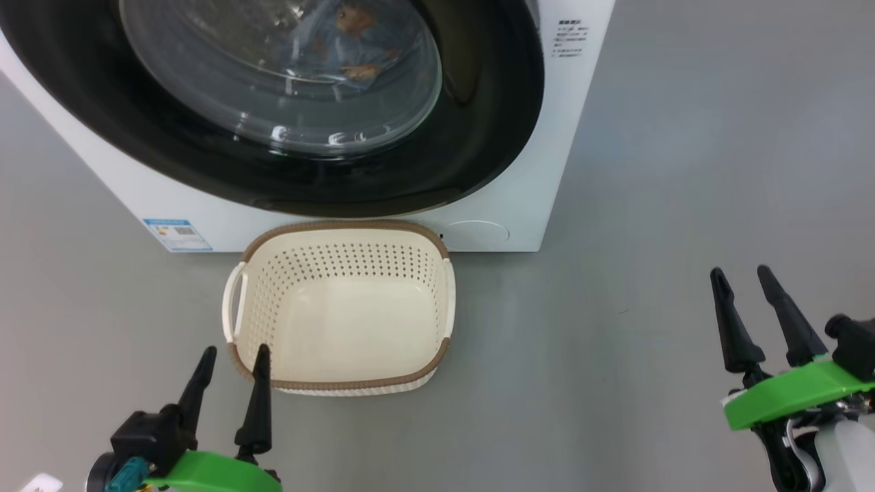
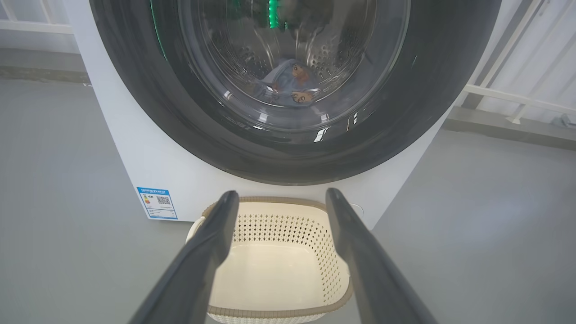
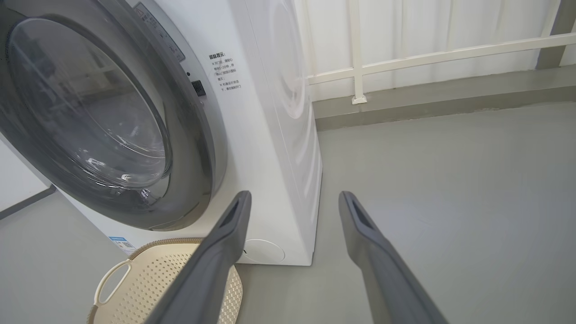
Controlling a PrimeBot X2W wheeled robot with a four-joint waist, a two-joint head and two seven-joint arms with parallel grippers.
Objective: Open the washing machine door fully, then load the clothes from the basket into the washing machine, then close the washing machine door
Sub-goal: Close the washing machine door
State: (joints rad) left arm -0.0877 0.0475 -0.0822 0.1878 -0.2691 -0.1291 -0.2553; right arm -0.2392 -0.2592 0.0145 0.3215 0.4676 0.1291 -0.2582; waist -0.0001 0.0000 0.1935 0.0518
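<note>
Both grippers stand wide with nothing between their fingers: the left gripper (image 1: pixel 236 350) is low at the near left corner of the basket (image 1: pixel 335 224), and the right gripper (image 1: pixel 740 272) is over bare grey floor (image 1: pixel 649 355), well apart from the basket. In the head view one left finger crosses the basket's brown rim, and I cannot tell whether it touches. The basket sits on the floor just in front of the washing machine (image 1: pixel 571 137), its bare cream bottom showing. The door (image 1: pixel 485 130) stands slightly ajar, and its top, like the machine's, is cut off by the head view's edge. The clothes (image 1: pixel 348 41) are inside the drum, seen through the bulging glass as one crumpled patch of light blue with orange and brown faces. Glare and warping make it hard to say whether it is one garment or two. A blue label (image 1: pixel 176 234) at the lower left of the front carries a square code and lines too small to read. A block of black writing (image 1: pixel 569 37) beside the door's right edge is also too small to make out. A round cover (image 1: pixel 475 234) sits at the lower right of the front, behind the basket's far corner. In the right wrist view a white railing (image 3: pixel 427 56) runs along the wall behind the machine.
</note>
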